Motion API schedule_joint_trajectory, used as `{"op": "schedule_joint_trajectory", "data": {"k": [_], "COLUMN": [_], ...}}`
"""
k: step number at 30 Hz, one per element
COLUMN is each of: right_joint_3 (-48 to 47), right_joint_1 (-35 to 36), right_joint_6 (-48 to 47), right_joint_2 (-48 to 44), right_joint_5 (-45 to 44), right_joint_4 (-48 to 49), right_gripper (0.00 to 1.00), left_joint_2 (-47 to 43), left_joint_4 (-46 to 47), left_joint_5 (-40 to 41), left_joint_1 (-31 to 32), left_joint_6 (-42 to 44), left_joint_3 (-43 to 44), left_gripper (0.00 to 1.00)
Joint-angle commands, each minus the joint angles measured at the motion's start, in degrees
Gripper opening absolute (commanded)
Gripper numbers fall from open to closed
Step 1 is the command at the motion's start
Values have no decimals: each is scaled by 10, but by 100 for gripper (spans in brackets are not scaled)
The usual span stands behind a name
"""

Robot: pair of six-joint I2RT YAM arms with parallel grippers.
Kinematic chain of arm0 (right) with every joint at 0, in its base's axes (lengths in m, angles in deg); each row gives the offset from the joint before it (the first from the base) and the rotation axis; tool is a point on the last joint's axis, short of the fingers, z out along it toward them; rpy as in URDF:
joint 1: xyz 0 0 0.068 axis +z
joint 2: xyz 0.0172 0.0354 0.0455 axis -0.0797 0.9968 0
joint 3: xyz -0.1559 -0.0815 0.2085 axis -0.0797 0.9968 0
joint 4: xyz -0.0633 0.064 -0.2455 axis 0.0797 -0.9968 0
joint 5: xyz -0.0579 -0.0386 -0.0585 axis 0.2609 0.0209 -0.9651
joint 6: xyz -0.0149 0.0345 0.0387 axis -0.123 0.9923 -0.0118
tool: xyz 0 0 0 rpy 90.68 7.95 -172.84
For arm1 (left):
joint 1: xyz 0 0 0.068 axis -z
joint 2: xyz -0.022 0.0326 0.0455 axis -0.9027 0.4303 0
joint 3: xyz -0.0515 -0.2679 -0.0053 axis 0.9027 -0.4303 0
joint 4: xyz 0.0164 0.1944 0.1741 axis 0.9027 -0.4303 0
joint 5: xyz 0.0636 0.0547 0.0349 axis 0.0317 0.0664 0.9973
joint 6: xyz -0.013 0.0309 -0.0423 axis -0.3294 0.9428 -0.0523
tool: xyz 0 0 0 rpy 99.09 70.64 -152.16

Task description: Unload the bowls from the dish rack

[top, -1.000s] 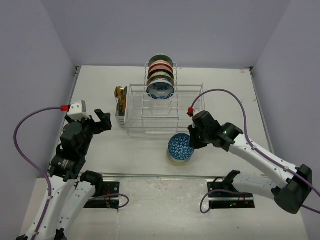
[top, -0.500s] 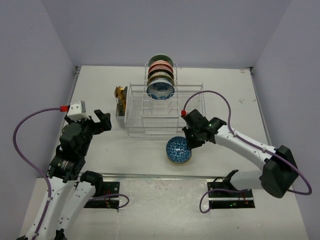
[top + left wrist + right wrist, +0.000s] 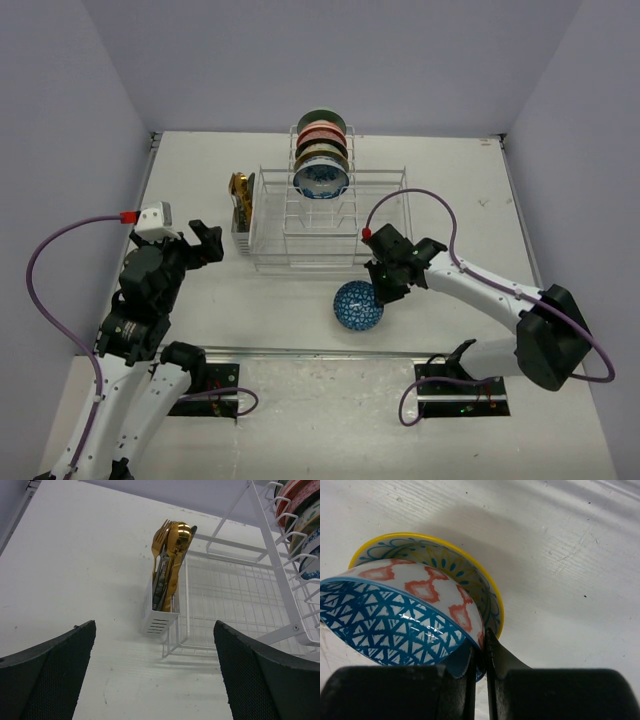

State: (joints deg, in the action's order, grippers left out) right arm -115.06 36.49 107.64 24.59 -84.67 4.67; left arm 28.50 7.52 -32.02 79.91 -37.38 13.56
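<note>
My right gripper point(image 3: 378, 293) is shut on the rim of a blue triangle-patterned bowl point(image 3: 358, 305), also in the right wrist view point(image 3: 395, 620). It holds that bowl tilted, low over a yellow-rimmed bowl point(image 3: 465, 575) that lies on the table. Several bowls point(image 3: 321, 160) stand on edge in the upright slots at the back of the white wire dish rack point(image 3: 385, 215). Their edges show at the right of the left wrist view point(image 3: 305, 530). My left gripper point(image 3: 200, 243) is open and empty, left of the rack.
A small white utensil holder with gold cutlery point(image 3: 241, 200) hangs on the rack's left side, also in the left wrist view point(image 3: 167, 570). Purple-grey walls close in the table on three sides.
My right gripper has carried the blue bowl down and a little left, bringing it low over the yellow-rimmed bowl. The left arm has not moved.
</note>
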Motion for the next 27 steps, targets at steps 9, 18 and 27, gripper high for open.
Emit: {"op": "schedule_joint_trajectory", "data": {"k": [9,18,27], "right_joint_3": [-8,-23,-21], "right_joint_1": [-2,-3,-3], "right_joint_6": [0,5,19], "right_joint_2": [-5,-25,-34], "right_joint_5": [23,-14,-56], "right_joint_4": [13,-16,-36], "right_gripper": [32,39,32], "left_joint_2": [-5,-7,-8], "left_joint_4": [23,22,23], "left_joint_5": [-10,-9,-9], "left_joint_1": [-4,-4,-4], "left_joint_6": [18,18,18], "left_joint_3": [-2,-2,-2], "left_gripper": [100,100,100]}}
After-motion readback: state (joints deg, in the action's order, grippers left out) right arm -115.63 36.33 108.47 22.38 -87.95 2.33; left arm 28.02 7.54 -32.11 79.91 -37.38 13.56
